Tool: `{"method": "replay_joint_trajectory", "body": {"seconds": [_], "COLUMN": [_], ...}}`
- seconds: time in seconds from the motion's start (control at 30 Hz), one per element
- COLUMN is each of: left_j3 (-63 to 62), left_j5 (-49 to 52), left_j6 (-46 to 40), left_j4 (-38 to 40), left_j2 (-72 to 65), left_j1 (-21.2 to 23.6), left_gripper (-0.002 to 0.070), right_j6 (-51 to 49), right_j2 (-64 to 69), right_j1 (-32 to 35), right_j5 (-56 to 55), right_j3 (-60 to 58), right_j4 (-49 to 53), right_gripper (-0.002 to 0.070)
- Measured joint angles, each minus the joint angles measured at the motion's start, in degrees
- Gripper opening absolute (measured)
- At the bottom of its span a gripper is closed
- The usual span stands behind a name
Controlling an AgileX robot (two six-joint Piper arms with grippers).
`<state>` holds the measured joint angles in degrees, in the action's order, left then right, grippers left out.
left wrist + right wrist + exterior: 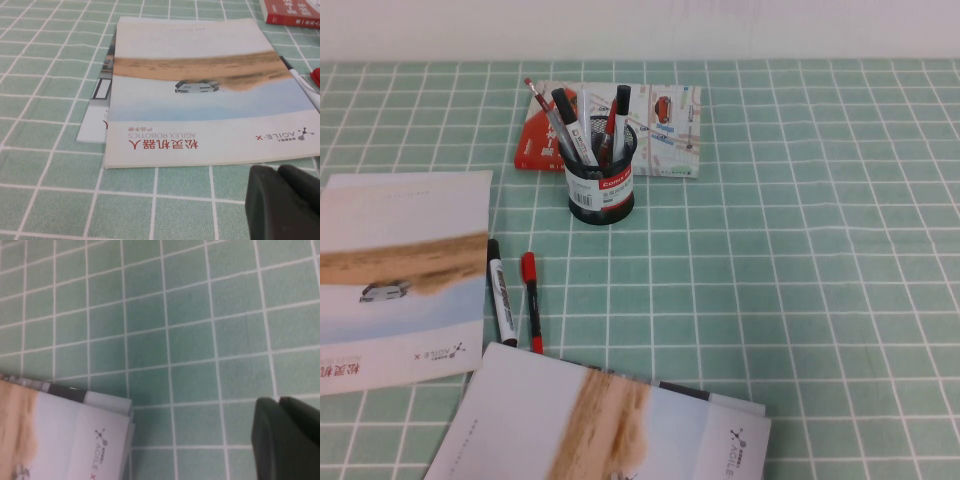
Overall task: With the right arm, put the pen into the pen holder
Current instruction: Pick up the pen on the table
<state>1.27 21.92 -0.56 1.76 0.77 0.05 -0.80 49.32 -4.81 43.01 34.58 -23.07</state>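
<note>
The pen [531, 300], slim with a red cap and dark barrel, lies on the green checked cloth in front of the pen holder, right of a white marker [501, 292]. Its red cap shows at the edge of the left wrist view [316, 78]. The pen holder [601, 182], a black mesh cup with a red-and-white label, stands upright with several pens in it. Neither arm shows in the high view. My left gripper [276, 170] is shut and empty, low over the cloth by a brochure. My right gripper [278, 401] is shut and empty over bare cloth.
A red and white book [610, 130] lies behind the holder. One brochure [400, 270] lies at the left and also shows in the left wrist view [200, 95]. Another brochure [600, 425] lies at the front; its corner shows in the right wrist view [65, 435].
</note>
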Motion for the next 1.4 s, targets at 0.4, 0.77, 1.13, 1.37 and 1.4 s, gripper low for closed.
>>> {"method": "replay_joint_trajectory", "body": {"seconds": [0.4,0.77,1.13,1.37,1.4], "left_j3": [0.0,0.0,0.0,0.0,0.0], "left_j5": [0.0,0.0,0.0,0.0,0.0], "left_j6": [0.0,0.0,0.0,0.0,0.0], "left_j4": [0.0,0.0,0.0,0.0,0.0], "left_j2": [0.0,0.0,0.0,0.0,0.0], "left_j1": [0.0,0.0,0.0,0.0,0.0], "left_gripper": [-0.0004,-0.0004,-0.0004,-0.0004,-0.0004], "right_j6": [-11.69,-14.32,-17.26,-19.88,-19.89], "right_j2": [28.51,56.11,80.28,92.95,94.51], "right_j1": [-23.38,-36.81,-41.35,-42.58,-42.68], "right_j5": [1.03,6.12,18.44,23.73,24.33], "right_j3": [20.91,50.16,84.63,103.89,105.71], "right_j4": [13.81,16.41,18.43,20.15,20.25], "right_gripper": [-0.002,-0.002,0.018,0.023,0.0231]}}
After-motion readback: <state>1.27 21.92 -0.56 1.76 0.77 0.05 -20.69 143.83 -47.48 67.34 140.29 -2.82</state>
